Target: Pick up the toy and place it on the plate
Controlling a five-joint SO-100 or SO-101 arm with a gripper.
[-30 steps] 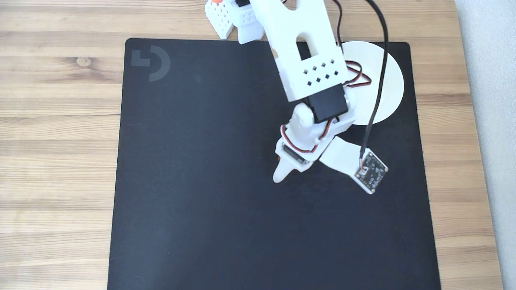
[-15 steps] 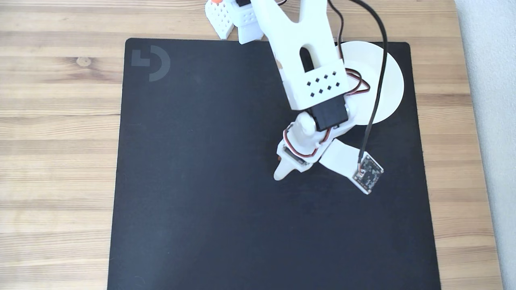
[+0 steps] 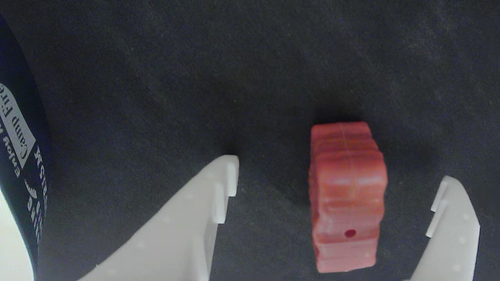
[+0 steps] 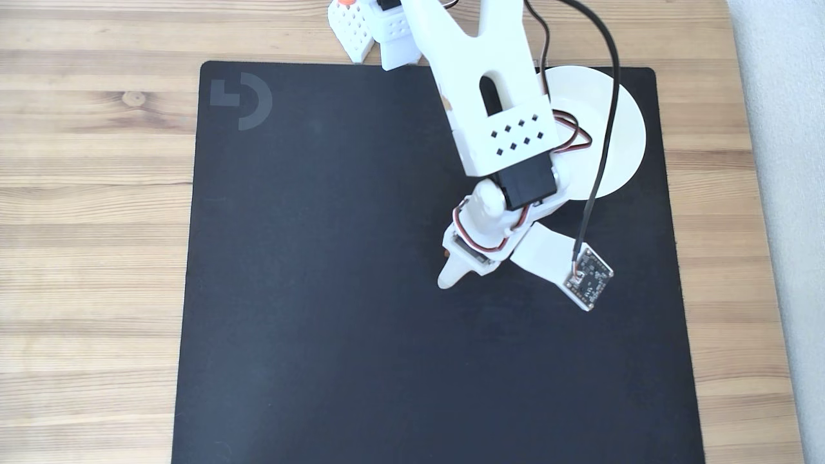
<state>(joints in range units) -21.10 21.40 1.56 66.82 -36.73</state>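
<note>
Small reddish-brown blocky toy [image 3: 345, 195] lying on black fabric mat [image 3: 156, 97], long axis running away from the wrist camera, between the spread, untouching fingers of white gripper [image 3: 336, 191], white plate [image 4: 619, 122] at the mat's far right corner in the fixed view.

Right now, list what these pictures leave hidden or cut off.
- Toy: covered by the arm in the fixed view.
- Plate: the arm and cable cover its left part in the fixed view; the wrist view's left edge cuts it.
- Gripper: finger bases cut by the wrist view's bottom edge.
</note>
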